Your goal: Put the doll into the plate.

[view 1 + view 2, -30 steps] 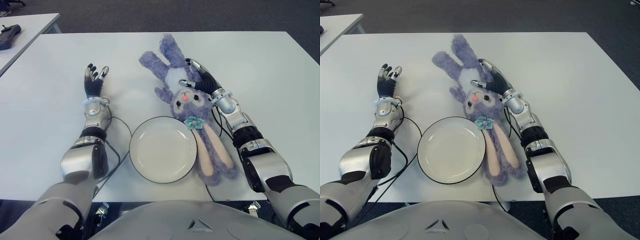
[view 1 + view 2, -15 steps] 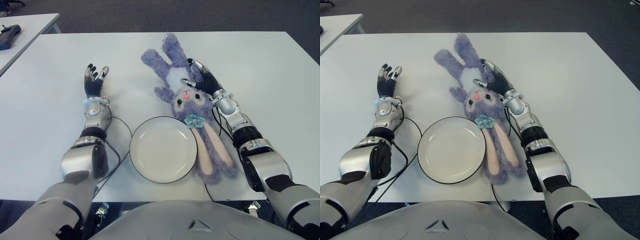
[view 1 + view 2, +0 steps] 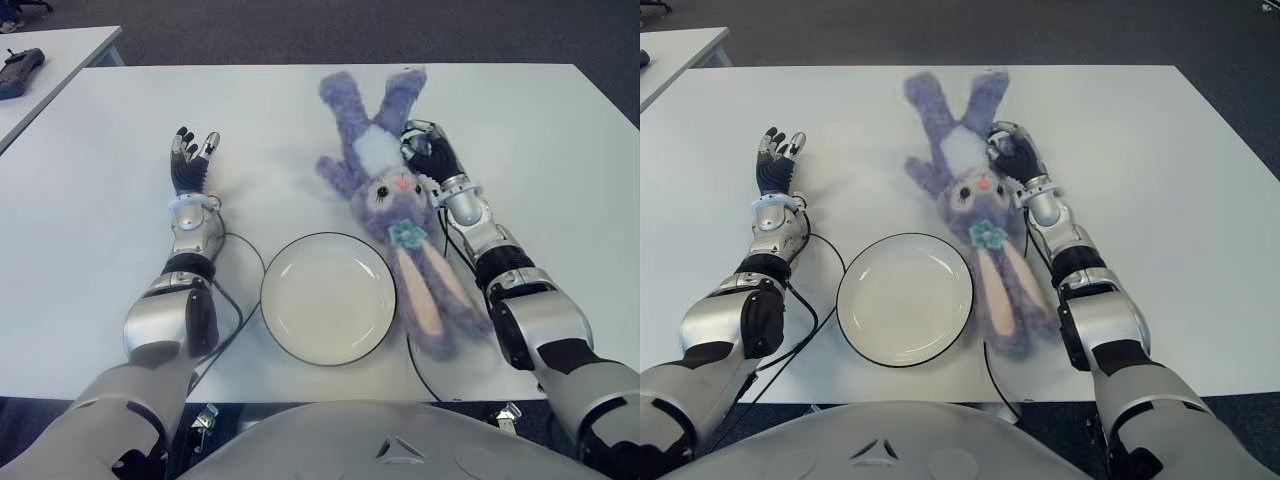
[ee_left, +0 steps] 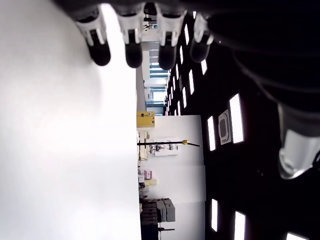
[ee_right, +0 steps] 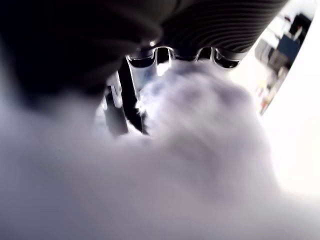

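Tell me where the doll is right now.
The doll lies on the table, right of the plate with its long ears alongside the rim, while the right hand grips its side.

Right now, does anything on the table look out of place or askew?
Nothing damaged or spilled. The doll lies flat on the table, head toward the robot, its long ears beside the empty plate on the right. The right hand is curled on its side. The left hand shows open, left of the plate.

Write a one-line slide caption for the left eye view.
Right robot hand grips the purple plush rabbit doll lying beside the empty round white plate; left robot hand shows left of it, open.
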Available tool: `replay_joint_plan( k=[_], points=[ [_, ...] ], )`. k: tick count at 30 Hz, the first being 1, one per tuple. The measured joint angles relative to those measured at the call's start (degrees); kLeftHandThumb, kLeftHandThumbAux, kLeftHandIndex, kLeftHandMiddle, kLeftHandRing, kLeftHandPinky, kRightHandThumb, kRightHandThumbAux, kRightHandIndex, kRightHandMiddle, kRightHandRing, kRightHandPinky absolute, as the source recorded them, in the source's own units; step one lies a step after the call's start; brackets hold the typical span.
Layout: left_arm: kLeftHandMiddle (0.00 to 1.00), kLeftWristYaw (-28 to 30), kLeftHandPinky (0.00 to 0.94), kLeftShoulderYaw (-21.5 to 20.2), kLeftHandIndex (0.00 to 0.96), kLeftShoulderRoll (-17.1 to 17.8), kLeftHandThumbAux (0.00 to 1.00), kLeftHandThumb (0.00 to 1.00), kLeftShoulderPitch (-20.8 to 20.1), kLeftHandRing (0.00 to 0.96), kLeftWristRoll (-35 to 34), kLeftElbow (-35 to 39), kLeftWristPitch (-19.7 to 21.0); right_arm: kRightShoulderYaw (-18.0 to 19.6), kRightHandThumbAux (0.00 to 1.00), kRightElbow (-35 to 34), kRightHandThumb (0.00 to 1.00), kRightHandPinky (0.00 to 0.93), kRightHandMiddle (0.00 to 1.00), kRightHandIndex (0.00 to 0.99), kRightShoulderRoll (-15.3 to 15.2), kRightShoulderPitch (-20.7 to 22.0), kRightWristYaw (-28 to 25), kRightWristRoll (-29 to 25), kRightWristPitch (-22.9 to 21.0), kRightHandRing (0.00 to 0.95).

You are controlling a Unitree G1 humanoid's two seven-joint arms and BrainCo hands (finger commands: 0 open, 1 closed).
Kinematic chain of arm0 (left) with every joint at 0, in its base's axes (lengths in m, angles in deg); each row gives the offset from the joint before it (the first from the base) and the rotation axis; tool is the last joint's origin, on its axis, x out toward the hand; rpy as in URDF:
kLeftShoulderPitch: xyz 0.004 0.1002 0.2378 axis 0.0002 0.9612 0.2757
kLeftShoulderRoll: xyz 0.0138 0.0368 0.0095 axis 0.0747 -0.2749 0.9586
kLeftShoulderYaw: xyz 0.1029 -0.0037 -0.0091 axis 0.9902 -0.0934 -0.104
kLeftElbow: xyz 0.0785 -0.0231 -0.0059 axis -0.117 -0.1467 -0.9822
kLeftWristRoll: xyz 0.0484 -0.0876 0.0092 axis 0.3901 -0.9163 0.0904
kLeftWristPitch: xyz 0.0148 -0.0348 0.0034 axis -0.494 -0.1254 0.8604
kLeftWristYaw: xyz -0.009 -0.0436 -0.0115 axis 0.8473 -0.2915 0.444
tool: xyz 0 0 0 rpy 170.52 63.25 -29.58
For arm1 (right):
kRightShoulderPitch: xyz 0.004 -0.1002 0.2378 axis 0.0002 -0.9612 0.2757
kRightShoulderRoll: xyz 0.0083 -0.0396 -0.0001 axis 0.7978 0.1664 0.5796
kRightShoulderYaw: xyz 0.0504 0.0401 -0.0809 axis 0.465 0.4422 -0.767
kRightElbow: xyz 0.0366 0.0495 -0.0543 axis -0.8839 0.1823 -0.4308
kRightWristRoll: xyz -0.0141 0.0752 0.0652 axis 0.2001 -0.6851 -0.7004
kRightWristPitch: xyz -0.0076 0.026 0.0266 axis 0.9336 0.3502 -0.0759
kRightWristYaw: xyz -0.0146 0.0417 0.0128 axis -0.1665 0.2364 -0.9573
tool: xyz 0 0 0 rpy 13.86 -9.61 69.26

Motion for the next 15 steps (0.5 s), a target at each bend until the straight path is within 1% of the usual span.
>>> replay_joint_plan(
  k=[10,15],
  points=[
    [0.095,0.0,0.05,-0.2,0.036,0.0,0.546,0.0,0.0,0.083,0.0,0.0,0.0,0.7,0.709,5.0,0.715,0.847,0.853,0.442,-1.1,0.0,-0.1,-0.3,-1.3,0.852],
    [0.093,0.0,0.052,-0.2,0.036,0.0,0.545,0.0,0.0,0.082,0.0,0.0,0.0,0.8,0.708,6.1,0.717,0.852,0.852,0.443,-1.4,0.1,1.1,-0.2,-2.1,0.845]
  ],
)
